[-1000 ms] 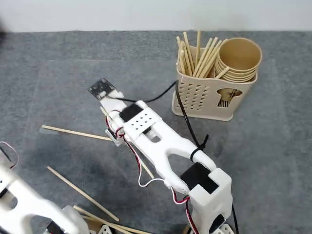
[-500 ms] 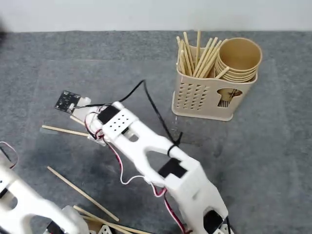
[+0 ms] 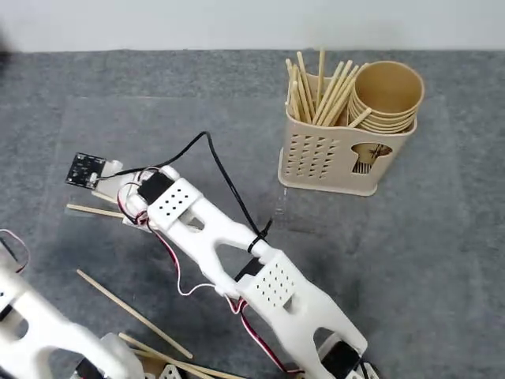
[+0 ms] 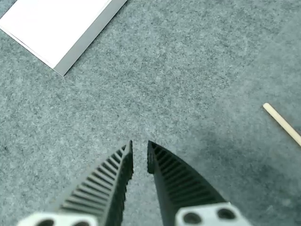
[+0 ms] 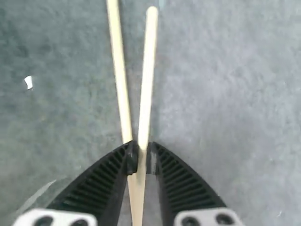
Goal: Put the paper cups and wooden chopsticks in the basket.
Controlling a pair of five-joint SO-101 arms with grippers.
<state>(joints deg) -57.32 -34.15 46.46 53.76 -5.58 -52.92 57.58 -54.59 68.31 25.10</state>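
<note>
Step in hand, by our judgement: moving one held chopstick left over the mat, to set it down.

Right gripper (image 5: 139, 150): jaws drawn in to a narrow slit, pinching the held chopstick (image 5: 147, 70). It sits low over the grey mat (image 3: 426, 260), well apart from the basket (image 3: 327, 162).

Neighbour chopstick (image 5: 117, 70): just beside the held one, meeting it at the jaws. We cannot tell whether it is caught too.

Left gripper (image 4: 139, 148): nearly closed, nothing between the jaws, over bare mat.

Next move, as we judge it: let the held chopstick go on the mat.

Count:
- Basket: one.
- Paper cups (image 3: 388, 91): one nested stack in the basket, about six rims.
- Stored chopsticks: roughly a dozen, too bunched for an exact tally.
- Loose on the mat, high view: four in all. These are the outlying chopstick (image 3: 88, 209) by the right arm's wrist, the single chopstick (image 3: 134, 313) and the crossed pair (image 3: 185, 365).
</note>
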